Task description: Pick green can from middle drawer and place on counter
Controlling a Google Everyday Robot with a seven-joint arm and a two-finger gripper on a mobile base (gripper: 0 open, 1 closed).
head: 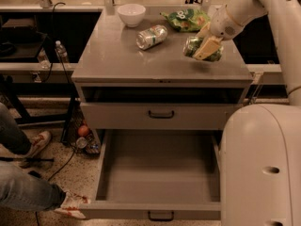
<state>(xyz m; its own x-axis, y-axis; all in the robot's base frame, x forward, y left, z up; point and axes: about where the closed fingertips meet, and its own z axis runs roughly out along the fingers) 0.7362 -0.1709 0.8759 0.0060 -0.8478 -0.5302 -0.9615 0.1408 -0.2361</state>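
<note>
My gripper (205, 47) is opening around the green can (196, 48), a small dark green can held sideways. It hangs just over the right part of the counter (117, 55), in front of the green crisp bag (186, 19). The pale fingers (208, 46) cover part of the can. The middle drawer (160, 173) stands pulled out below, with nothing in its grey tray. Its dark handle shows at the front edge.
A paler silver-white can (151, 36) lies on its side at the counter's middle back. A white bowl (131, 14) stands behind it. My white base (263, 168) fills the lower right. A person's legs (23, 173) and shoes are at the left.
</note>
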